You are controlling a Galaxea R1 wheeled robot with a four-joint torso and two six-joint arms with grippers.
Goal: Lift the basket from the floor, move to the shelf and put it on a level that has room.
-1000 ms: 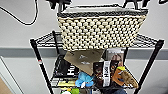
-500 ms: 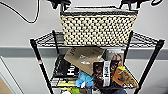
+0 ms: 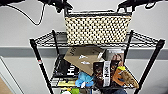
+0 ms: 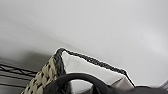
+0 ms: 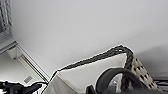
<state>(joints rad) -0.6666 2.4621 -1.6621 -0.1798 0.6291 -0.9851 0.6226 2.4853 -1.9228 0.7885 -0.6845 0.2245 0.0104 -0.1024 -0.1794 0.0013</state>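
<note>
- two tools, left tool and right tool, pinch the wicker basket by its end handles.
- basket sits at the wire rack's top tier, above crowded lower tiers.

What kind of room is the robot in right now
Likely an office or lab storage corner: a black wire shelf against a plain pale wall, its lower tier crowded with boxes and toys, and a wicker basket at the top level.
</note>
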